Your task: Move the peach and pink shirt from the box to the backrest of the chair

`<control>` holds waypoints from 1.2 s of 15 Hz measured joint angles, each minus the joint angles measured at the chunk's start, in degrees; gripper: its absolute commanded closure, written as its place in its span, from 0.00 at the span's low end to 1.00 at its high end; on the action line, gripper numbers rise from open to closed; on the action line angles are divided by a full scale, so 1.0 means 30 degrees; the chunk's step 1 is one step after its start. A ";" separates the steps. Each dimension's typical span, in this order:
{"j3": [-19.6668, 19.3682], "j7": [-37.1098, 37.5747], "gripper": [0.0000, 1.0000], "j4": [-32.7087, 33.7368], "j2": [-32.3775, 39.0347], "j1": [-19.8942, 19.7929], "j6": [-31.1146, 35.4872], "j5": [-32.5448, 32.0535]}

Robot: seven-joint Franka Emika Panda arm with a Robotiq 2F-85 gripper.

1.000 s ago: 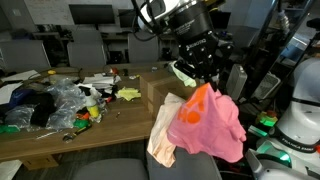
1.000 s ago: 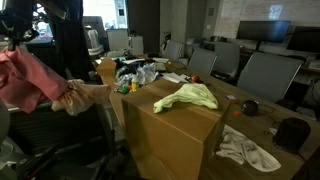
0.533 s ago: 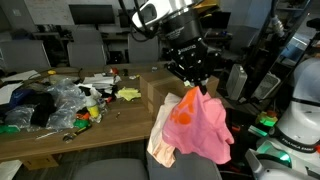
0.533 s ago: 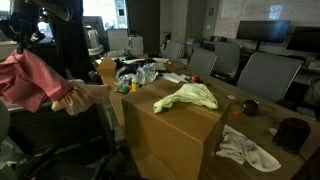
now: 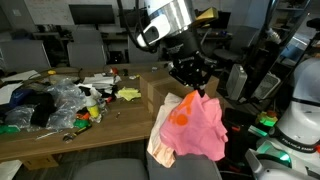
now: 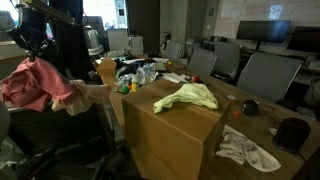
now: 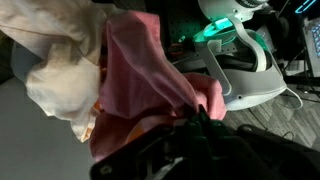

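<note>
Pink shirt [image 5: 196, 128] on chair [image 5: 125, 170], cluttered wooden table [image 5: 122, 110], office room behind

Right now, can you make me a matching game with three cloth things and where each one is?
Things:
1. pink shirt
2. yellow-green cloth
3. white cloth

Places:
A. lying on top of the cardboard box
B. hanging from the jaws
C. lying on the table

Pairs: 1-B, 2-A, 3-C
</note>
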 measured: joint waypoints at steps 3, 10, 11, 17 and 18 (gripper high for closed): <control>0.0010 0.0365 0.99 -0.0311 -0.0001 0.0002 0.0111 -0.0770; 0.0002 0.2106 0.99 -0.1198 -0.0001 -0.0001 0.1754 -0.2063; -0.0006 0.2419 0.99 -0.1300 -0.0001 -0.0006 0.1943 -0.2220; -0.0104 0.4460 0.99 -0.1790 -0.0001 -0.0146 0.2706 -0.3358; -0.0140 0.4762 0.99 -0.1839 -0.0002 -0.0162 0.2736 -0.3500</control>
